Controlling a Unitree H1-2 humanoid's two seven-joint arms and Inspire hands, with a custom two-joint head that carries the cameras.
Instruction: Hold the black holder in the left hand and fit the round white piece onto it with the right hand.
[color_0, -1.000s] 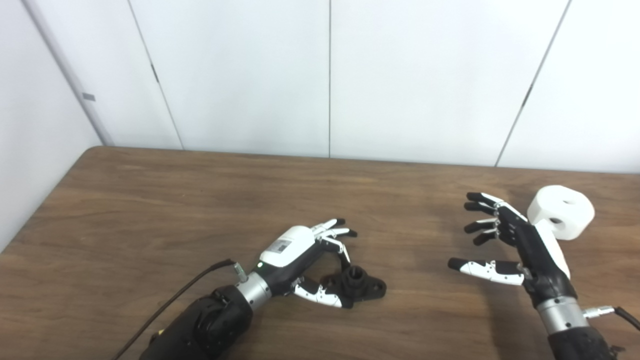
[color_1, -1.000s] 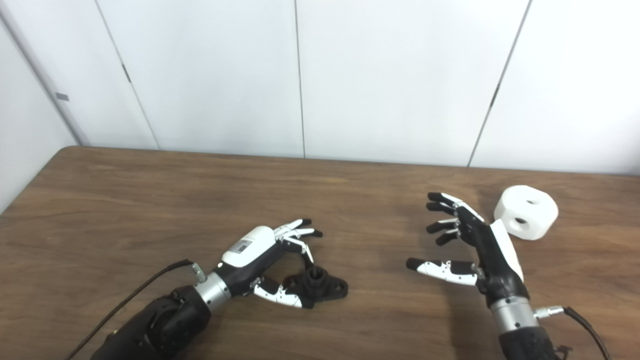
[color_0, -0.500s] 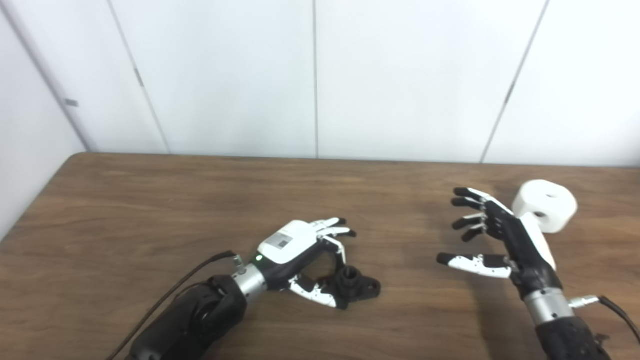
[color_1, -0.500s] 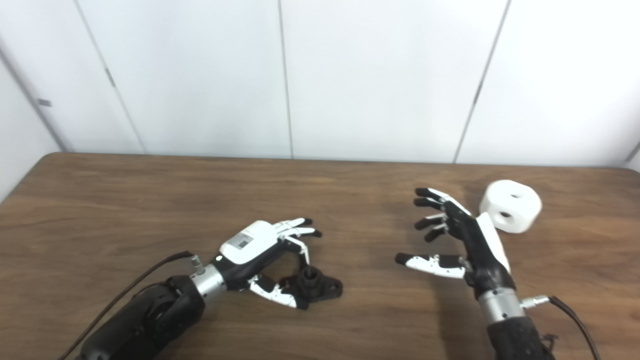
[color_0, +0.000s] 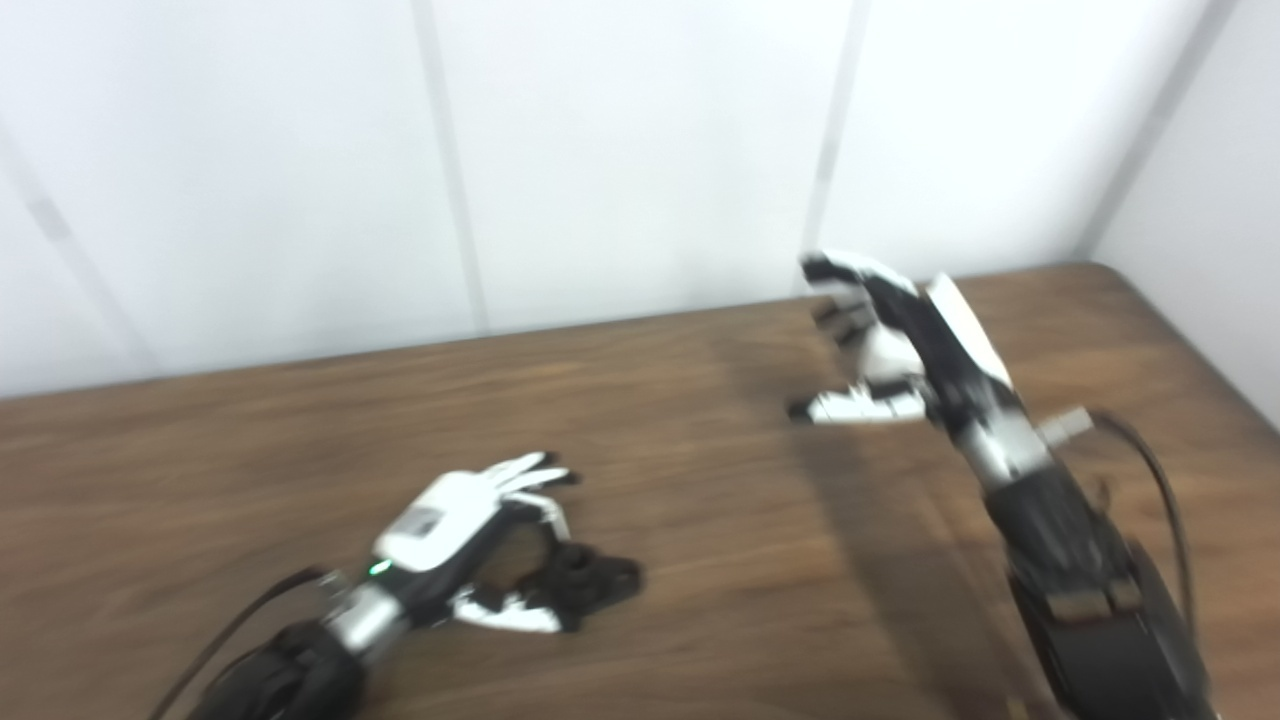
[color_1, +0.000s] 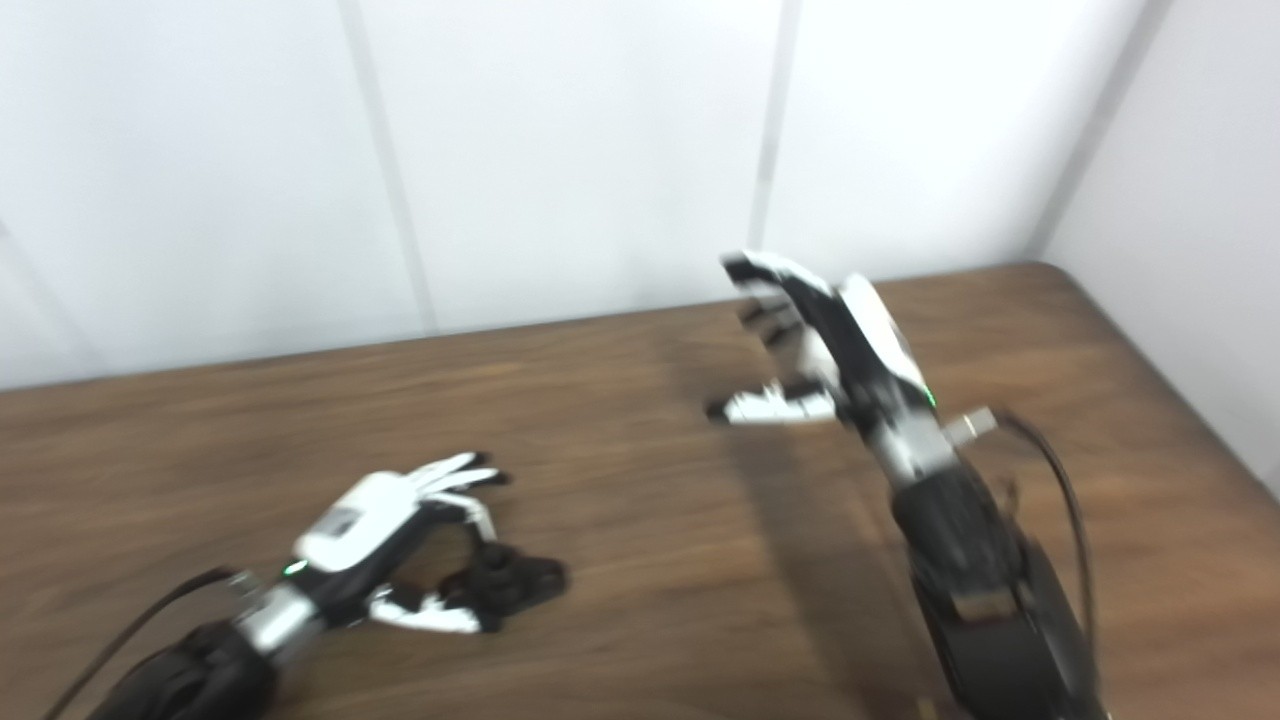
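Camera has swung right and blurred since the earlier frame; right hand (color_0: 900, 340) has lifted toward the far edge, fingers still spread wide, holding nothing. Left hand (color_0: 470, 545) is curled loosely around the black holder (color_0: 590, 580) on the table (color_0: 700, 620), not lifted. White piece is still partly in view, behind the right hand. Step: pickup. Next: grip the holder, grasp the piece. Brown wood top, white panel walls (color_0: 620, 150).

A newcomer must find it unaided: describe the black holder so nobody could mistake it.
Start at the wooden table and go to its near left part, where the left hand reaches in. The black holder lies on the table between that hand's fingers and thumb. It is the only loose dark thing there.
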